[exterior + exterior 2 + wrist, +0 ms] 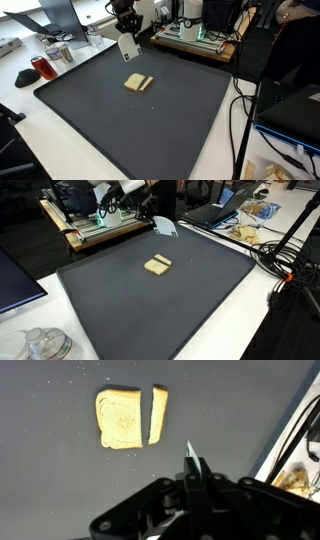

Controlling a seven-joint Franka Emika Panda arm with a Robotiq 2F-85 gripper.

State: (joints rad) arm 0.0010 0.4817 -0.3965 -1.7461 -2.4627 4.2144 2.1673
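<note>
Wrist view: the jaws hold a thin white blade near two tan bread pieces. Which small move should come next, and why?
Probably ease the thin white blade toward the wide tan bread piece and the narrow tan strip on the dark grey mat: the shut jaws grip it, yet it is apart from both.

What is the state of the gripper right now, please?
Gripper: closed, holding a white flat blade.

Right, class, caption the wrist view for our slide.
Shut tool holds a thin white blade near two bread pieces on a dark mat.
</note>
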